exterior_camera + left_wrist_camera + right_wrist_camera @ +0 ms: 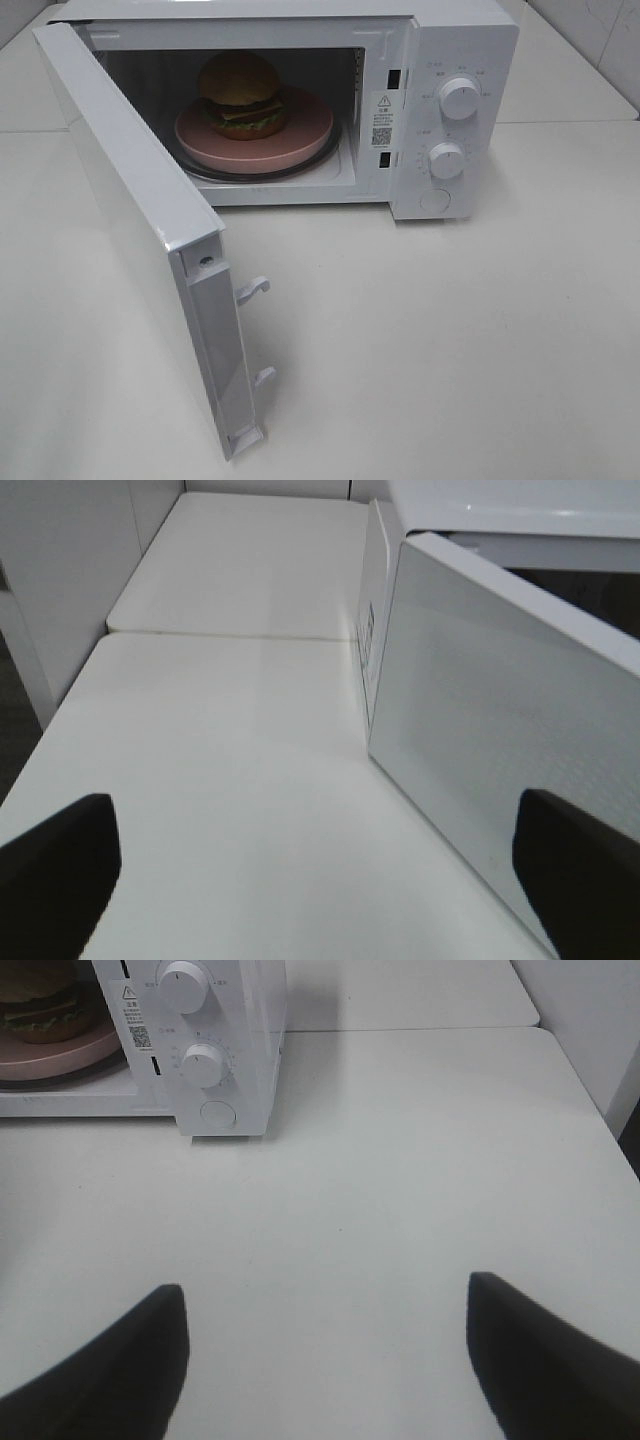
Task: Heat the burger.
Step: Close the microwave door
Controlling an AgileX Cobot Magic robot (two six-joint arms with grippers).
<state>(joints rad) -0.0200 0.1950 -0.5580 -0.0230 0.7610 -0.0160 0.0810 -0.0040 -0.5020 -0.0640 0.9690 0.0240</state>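
A burger [240, 95] sits on a pink plate [300, 145] inside a white microwave [450, 40] near the counter's [450, 350] back edge, with the door [130, 220] swung open. The left gripper [318, 870] hovers beside the door and the right gripper [330, 1360] hovers in front of the dials [203, 1064]. Both have jaws spread wide and hold nothing.

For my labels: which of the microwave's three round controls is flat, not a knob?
The bottom button, flush with the panel, below the upper knob and lower knob.

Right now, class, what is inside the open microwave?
A burger sits on a pink plate, itself on a turntable. The plate covers most of the turntable.
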